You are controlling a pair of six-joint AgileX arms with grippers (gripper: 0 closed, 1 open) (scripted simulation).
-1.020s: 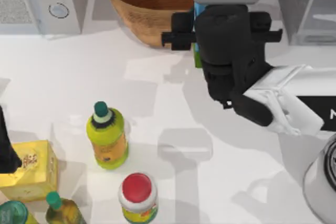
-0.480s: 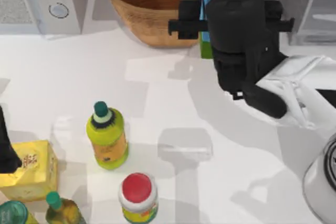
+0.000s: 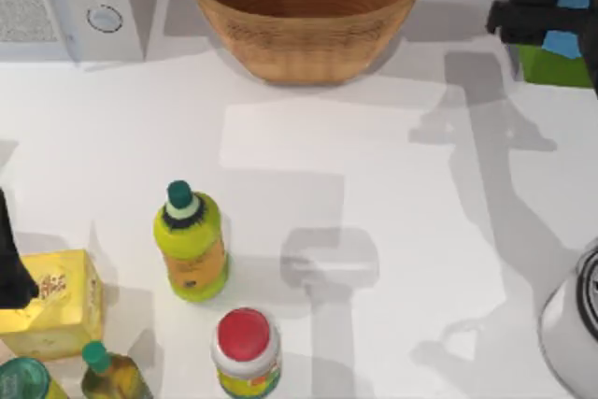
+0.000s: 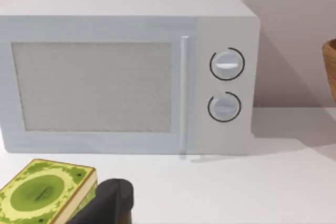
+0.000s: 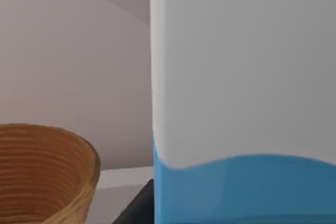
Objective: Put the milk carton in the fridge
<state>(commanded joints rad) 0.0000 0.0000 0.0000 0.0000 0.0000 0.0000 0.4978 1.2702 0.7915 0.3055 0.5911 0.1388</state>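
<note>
Milk carton (image 3: 568,39) at table's far right corner, pinched by right gripper (image 3: 547,16) fingers.
Stiff, smooth, likely tippy: best held mid-body, upright. Left gripper (image 4: 107,205) parked near yellow box (image 3: 51,301), fingers unclear.

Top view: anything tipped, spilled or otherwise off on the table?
Nothing stands out. The yellow-green bottle, red-capped jar and basket all sit upright on the table, with no spill. The right gripper holds the milk carton at the top view's upper right edge.
</note>
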